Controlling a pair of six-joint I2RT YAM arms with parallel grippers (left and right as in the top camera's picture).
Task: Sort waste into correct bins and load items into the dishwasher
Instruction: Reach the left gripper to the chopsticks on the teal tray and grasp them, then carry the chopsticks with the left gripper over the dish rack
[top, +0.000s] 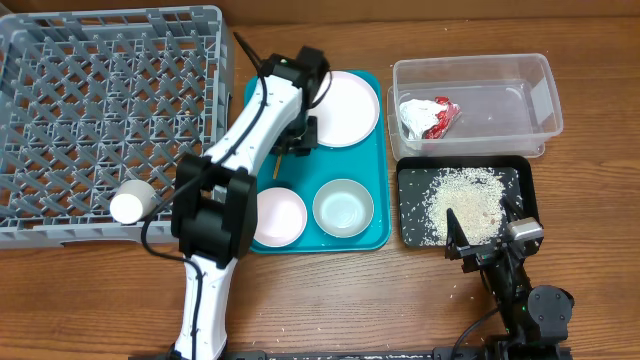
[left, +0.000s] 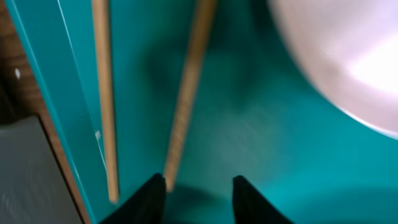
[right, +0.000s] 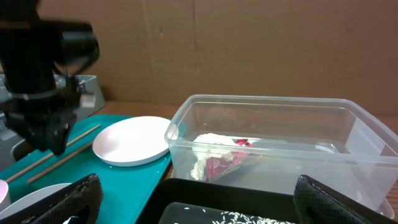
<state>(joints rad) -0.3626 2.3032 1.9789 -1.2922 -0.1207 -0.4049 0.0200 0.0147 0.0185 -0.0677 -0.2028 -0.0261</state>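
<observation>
Two wooden chopsticks (left: 186, 93) lie on the teal tray (left: 249, 137), next to a white plate (left: 348, 56). My left gripper (left: 199, 186) is open and low over the tray. Its left finger is at the near end of one chopstick, and nothing is held. In the overhead view it hangs over the tray's upper left part (top: 296, 138). My right gripper (top: 487, 243) is open and empty at the front edge of the black tray of rice (top: 466, 200). In the right wrist view (right: 199, 193) it faces the clear bin (right: 273, 143), which holds a red and white wrapper (right: 221, 163).
A grey dish rack (top: 100, 110) stands at the left with a white cup (top: 132, 202) in its front part. A pink bowl (top: 278, 215) and a pale teal bowl (top: 343, 207) sit on the teal tray's front. Rice grains lie scattered on the table near the black tray.
</observation>
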